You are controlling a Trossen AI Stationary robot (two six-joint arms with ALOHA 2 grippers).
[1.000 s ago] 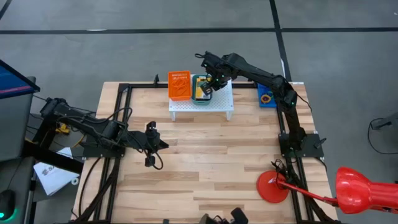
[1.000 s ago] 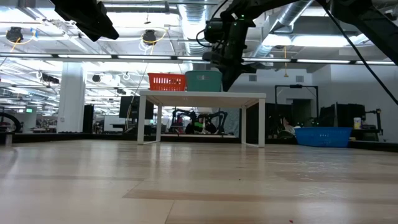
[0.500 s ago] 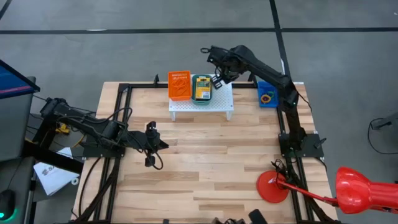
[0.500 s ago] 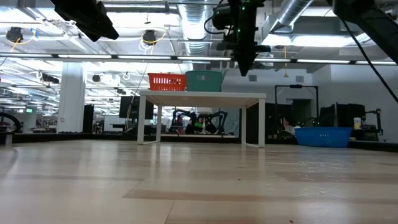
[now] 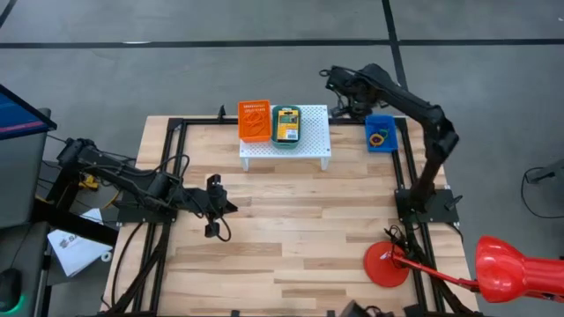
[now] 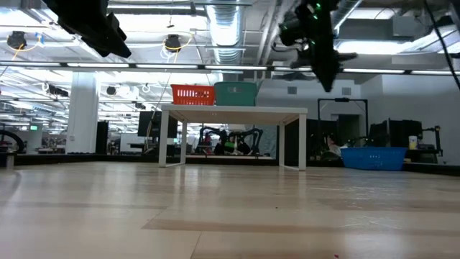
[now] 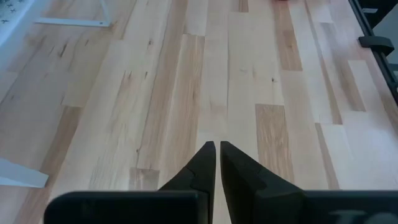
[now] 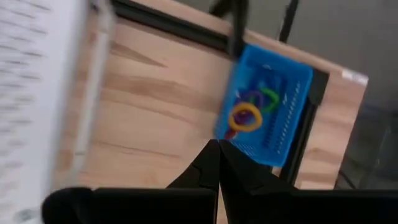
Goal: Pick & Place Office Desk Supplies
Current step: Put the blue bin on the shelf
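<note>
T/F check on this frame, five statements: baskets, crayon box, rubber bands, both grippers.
1. The teal basket on the white stand holds a crayon box. True.
2. The rubber bands lie in the orange basket. False: they lie in the blue basket, which sits on the table beside the stand. What the orange basket holds cannot be made out.
3. The right gripper is shut and carries nothing. True: the fingers meet with nothing between them.
4. The left gripper is over the stand. False: it hangs over bare table, well short of the stand.
5. The left gripper grips a crayon box. False: its fingers are closed on nothing.
</note>
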